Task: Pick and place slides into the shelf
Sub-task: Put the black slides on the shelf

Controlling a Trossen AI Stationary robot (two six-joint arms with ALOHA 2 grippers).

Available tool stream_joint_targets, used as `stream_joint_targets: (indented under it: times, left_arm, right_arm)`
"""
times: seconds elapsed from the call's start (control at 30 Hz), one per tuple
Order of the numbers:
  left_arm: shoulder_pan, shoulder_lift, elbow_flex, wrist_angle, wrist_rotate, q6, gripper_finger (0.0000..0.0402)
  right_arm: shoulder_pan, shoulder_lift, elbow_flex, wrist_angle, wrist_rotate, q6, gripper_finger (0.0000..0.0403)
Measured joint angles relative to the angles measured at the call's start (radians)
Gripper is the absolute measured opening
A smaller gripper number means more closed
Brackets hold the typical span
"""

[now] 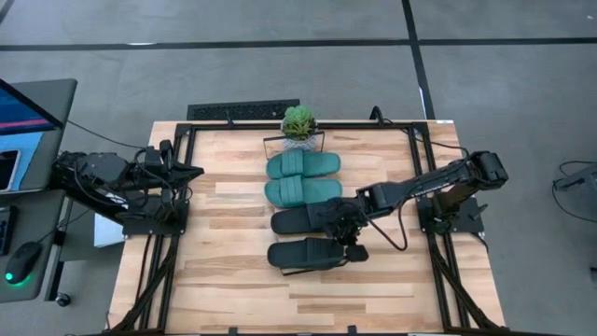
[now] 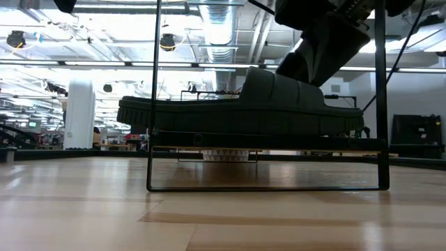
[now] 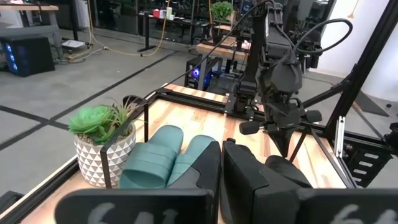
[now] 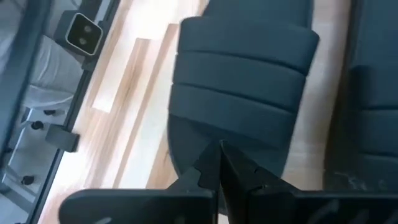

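Note:
Four slides lie side by side across the shelf [image 2: 209, 148], whose black wire frame [image 2: 150, 104] shows in the low view. The two teal slides [image 1: 303, 165] [image 1: 303, 190] are farther back. The two black slides [image 1: 306, 221] [image 1: 312, 254] are nearer. My right gripper [image 4: 219, 149] is shut, pointing down over the right end of the nearest black slide [image 4: 242, 81], just past its strap. My left gripper [image 1: 194, 171] is shut and empty at the table's left edge. My right gripper's shut fingertips [image 4: 211, 168] stand over the sole's short right end [image 4: 186, 146] beyond the strap, coming slantwise from above and from the table's right. Whether they touch the sole, I cannot tell. The slide lies flat on the shelf.
A small potted succulent [image 1: 298, 121] stands at the shelf's far end, beside the teal slides. Black frame rails run along the table's left, right and far edges. A laptop [image 1: 28, 112] and a mouse sit on a side desk to the left.

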Motion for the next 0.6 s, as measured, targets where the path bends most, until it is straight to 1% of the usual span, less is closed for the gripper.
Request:
stream_joint_targets:
  times: [0.17,0.23,0.37,0.43,0.6]
  left_arm:
    - [0.0,0.0,0.0,0.0,0.0,0.0,0.0006]
    - [0.0,0.0,0.0,0.0,0.0,0.0,0.0006]
    - [0.0,0.0,0.0,0.0,0.0,0.0,0.0006]
    - [0.0,0.0,0.0,0.0,0.0,0.0,0.0006]
    - [0.0,0.0,0.0,0.0,0.0,0.0,0.0006]
  right_arm:
    - [0.001,0.002,0.0,0.006,0.0,0.0,0.0]
    - [0.0,0.021,0.001,0.019,-0.003,0.006,0.0]
    - [0.001,0.073,0.012,0.021,-0.069,0.026,0.0]
    - [0.0,0.096,0.031,0.021,-0.082,0.02,0.0]
    - [-0.001,0.113,0.063,0.013,-0.068,-0.024,0.0]
